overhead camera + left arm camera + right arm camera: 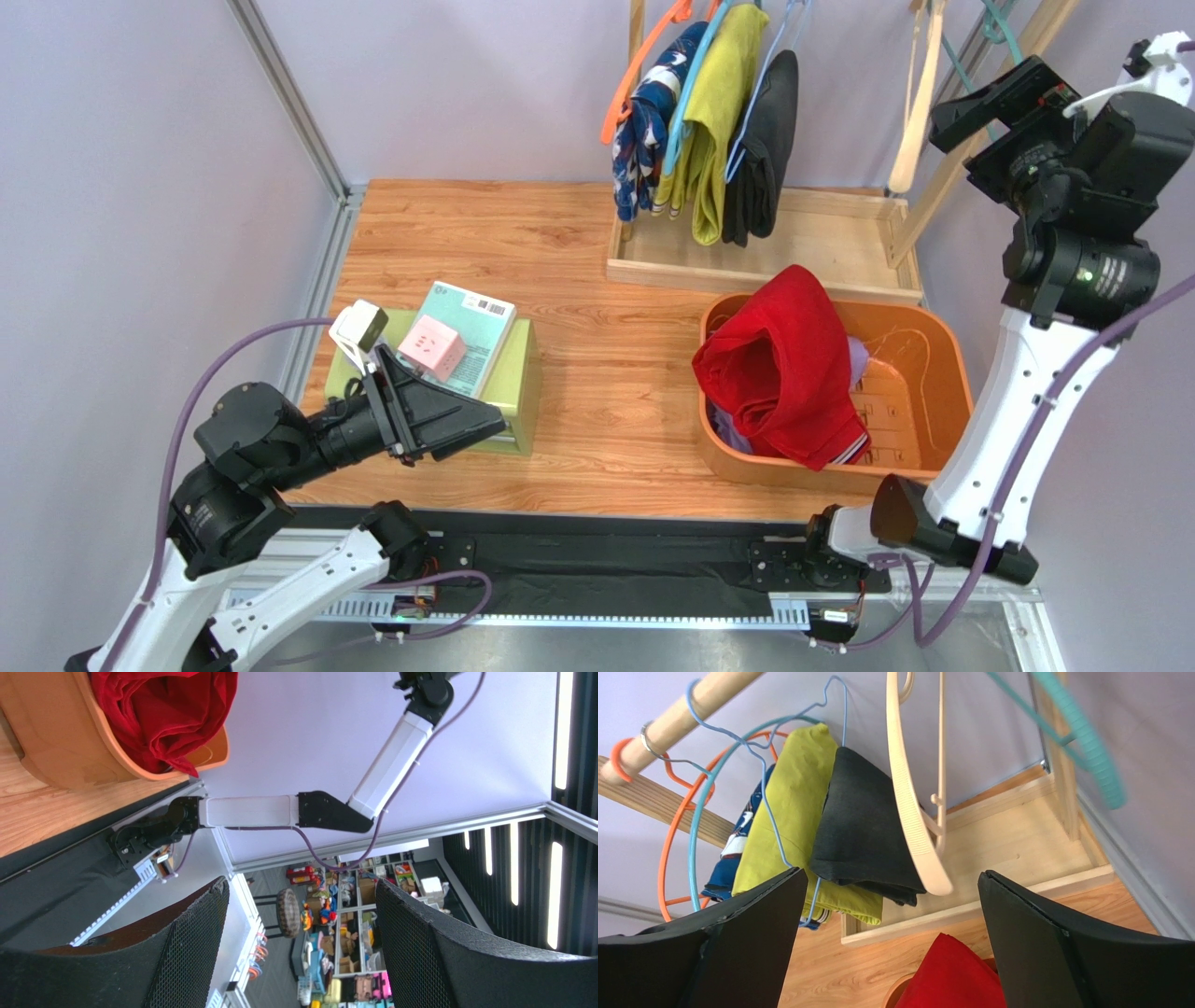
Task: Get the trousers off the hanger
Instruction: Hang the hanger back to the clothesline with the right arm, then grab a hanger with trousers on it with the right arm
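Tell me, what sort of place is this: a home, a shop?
Probably a robot test booth in a lab: two robot arms bolted beside a wooden table, plain walls in metal framing, and cluttered storage shelves beyond.

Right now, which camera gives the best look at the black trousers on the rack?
The right wrist view: the black trousers hang close and large, beside the yellow-green trousers. In the top view the black trousers are small, at the far edge. The left wrist view misses them entirely.
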You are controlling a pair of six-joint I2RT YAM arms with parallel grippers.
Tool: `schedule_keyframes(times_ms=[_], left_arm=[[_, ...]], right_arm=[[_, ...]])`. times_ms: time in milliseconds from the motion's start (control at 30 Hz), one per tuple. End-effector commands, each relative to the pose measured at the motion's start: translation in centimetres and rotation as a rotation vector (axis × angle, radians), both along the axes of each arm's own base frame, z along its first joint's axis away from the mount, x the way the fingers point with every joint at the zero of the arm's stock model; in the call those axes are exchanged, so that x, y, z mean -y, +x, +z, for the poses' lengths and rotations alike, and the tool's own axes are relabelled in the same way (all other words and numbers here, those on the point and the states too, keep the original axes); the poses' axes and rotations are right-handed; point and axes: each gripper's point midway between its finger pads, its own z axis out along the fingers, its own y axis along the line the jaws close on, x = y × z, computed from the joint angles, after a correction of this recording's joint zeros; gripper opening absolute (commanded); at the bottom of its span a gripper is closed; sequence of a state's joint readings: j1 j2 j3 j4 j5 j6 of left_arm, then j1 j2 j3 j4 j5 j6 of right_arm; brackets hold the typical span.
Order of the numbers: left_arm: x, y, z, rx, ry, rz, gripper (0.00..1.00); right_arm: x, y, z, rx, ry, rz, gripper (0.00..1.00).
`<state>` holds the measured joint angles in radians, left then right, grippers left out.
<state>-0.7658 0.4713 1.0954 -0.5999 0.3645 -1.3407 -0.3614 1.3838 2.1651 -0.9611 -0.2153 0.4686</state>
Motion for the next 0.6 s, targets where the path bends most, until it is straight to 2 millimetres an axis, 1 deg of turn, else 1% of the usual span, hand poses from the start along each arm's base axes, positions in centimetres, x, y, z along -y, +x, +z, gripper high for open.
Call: schedule_keyframes(times_ms=[0,100,167,200,233,267,300,333,367,400,467,500,533,567], left_arm=[[0.2,-0.4,0.7,0.016,-0.032,-0.025,0.81],[0.4,-0.2,0.4,0.011,-0.026,-0.031,0.81],[0.6,-0.2,0.3,0.004,-0.027,-0.038,0.81],[0.7,-0.2,0.4,0.008,-0.03,-0.042,0.81],[0.7,-0.2,0.4,0.008,-0.03,-0.044,0.81],[0.7,-0.2,0.4,0.009,-0.03,-0.045,0.81],[0.7,-0.2,0.4,0.012,-0.03,-0.045,0.81],[0.8,-0.2,0.3,0.009,-0.028,-0.045,0.81],[0.7,-0.2,0.4,0.012,-0.03,-0.044,0.81],[0.7,-0.2,0.4,0.012,-0.03,-0.044,0.81],[0.7,-0.2,0.5,0.014,-0.032,-0.042,0.81],[0.5,-0.2,0.5,0.016,-0.035,-0.036,0.81],[0.4,-0.3,0.4,0.016,-0.035,-0.035,0.81],[0.4,-0.3,0.5,0.017,-0.038,-0.03,0.81]], right_arm=[[0.5,-3.8,4.6,0.148,-0.113,-0.095,1.0],[-0.3,-4.2,6.2,0.176,-0.215,-0.099,1.0],[-1.6,-4.1,7.5,0.219,-0.283,-0.088,1.0],[-3.4,-3.8,7.7,0.233,-0.302,-0.036,1.0],[-3.6,-3.5,7.8,0.234,-0.315,-0.045,1.0],[-4.3,-3.3,7.9,0.236,-0.337,-0.025,1.0],[-6.2,-2.8,7.8,0.238,-0.336,0.031,1.0],[-6.5,-1.9,7.2,0.211,-0.34,0.027,1.0],[-7.1,-1.5,6.9,0.199,-0.347,0.038,1.0],[-8.4,-1.1,6.5,0.191,-0.358,0.074,1.0],[-9.5,0.6,4.9,0.143,-0.363,0.089,1.0],[-10.8,1.1,4.3,0.13,-0.364,0.12,1.0],[-11.4,2.2,3.3,0.102,-0.372,0.126,1.0],[-12.0,2.7,2.5,0.079,-0.376,0.137,1.0]])
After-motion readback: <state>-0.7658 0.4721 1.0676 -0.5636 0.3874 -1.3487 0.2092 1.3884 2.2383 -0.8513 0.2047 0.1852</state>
